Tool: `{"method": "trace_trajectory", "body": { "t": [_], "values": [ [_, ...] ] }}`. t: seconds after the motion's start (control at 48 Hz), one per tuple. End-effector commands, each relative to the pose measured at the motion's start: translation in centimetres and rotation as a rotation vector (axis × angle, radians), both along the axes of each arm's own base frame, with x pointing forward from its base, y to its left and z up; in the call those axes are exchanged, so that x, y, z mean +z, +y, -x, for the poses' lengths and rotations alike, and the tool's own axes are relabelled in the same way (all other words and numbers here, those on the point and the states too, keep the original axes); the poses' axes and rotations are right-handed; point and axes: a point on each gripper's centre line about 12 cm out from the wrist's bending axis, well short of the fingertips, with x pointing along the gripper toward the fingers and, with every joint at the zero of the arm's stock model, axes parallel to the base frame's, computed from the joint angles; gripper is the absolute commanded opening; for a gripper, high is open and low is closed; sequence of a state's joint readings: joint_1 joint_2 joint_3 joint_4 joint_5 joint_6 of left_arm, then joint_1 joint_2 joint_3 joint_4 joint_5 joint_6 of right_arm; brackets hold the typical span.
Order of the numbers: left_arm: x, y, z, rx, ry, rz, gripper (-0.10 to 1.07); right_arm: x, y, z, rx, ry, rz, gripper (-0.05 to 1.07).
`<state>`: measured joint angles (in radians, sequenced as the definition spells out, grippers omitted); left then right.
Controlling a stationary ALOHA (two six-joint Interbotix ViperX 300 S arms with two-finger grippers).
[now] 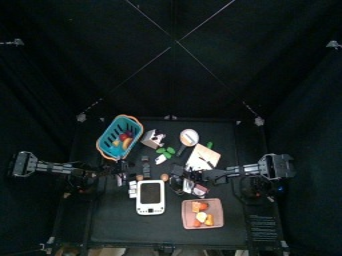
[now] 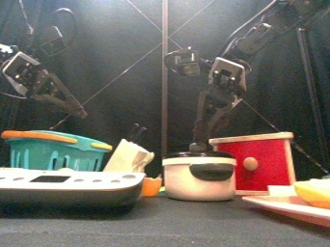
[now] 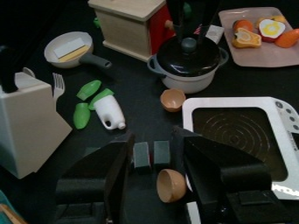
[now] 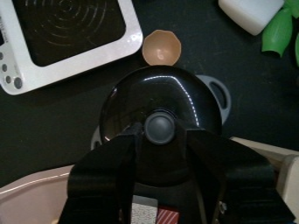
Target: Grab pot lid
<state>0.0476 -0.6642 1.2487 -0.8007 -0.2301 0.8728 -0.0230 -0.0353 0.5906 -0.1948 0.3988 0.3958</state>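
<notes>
Glossy black knobbed pot lid (image 4: pixel 158 109)

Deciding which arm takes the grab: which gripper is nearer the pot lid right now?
Right. The right gripper hangs directly above the pot lid, jaws straddling its knob. The left gripper sits off to the side, beyond the toy cooktop.

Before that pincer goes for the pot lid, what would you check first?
1. Right pincer centred over the lid knob: ok.
2. Jaws on either side of the knob, not yet closed on it: ok.
3. Pot lid seated flat on the white pot: ok.
4. Red box beside the pot leaves room to lift: ok.
5. Left pincer well away from the pot, beyond the toy cooktop: ok.
</notes>
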Motion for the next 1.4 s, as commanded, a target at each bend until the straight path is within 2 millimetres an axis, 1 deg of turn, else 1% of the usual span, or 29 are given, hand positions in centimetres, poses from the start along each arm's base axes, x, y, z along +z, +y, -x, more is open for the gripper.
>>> {"method": "trace_trajectory", "body": {
  "t": [0.0,0.375,0.562,0.75,0.875,0.979,1.104,1.292,1.375],
  "values": [
    [0.5,0.1,-0.3,0.004,-0.016,-0.007,0.8,1.1,-0.1,-0.2,-0.003,-0.032,0.0,0.74],
    [0.4,0.1,-0.2,0.004,-0.013,-0.006,0.8,-0.6,-0.2,-0.5,-0.001,0.015,0.006,0.74],
    [0.3,0.2,-0.1,0.006,-0.011,-0.007,0.8,-0.6,-0.2,-0.5,0.003,0.016,0.011,0.72],
    [0.4,0.2,-0.2,0.009,-0.015,-0.007,0.8,-0.3,-0.3,-0.5,0.003,0.009,0.013,0.68],
    [0.5,0.2,-0.2,0.008,-0.018,-0.008,0.8,0.0,-0.3,-0.5,0.003,0.003,0.015,0.63],
    [0.4,0.2,-0.2,0.009,-0.017,-0.007,0.8,0.2,-0.3,-0.4,0.003,0.0,0.015,0.61],
    [0.7,0.2,-0.3,0.008,-0.023,-0.011,0.8,0.8,-0.3,-0.3,0.001,-0.015,0.015,0.61],
    [0.6,0.2,-0.2,0.009,-0.023,-0.009,0.8,2.5,-0.3,-0.1,0.001,-0.061,0.016,0.6],
    [0.6,0.2,-0.2,0.009,-0.023,-0.009,0.8,2.8,-0.3,-0.1,0.001,-0.072,0.016,0.6]
  ]
}}
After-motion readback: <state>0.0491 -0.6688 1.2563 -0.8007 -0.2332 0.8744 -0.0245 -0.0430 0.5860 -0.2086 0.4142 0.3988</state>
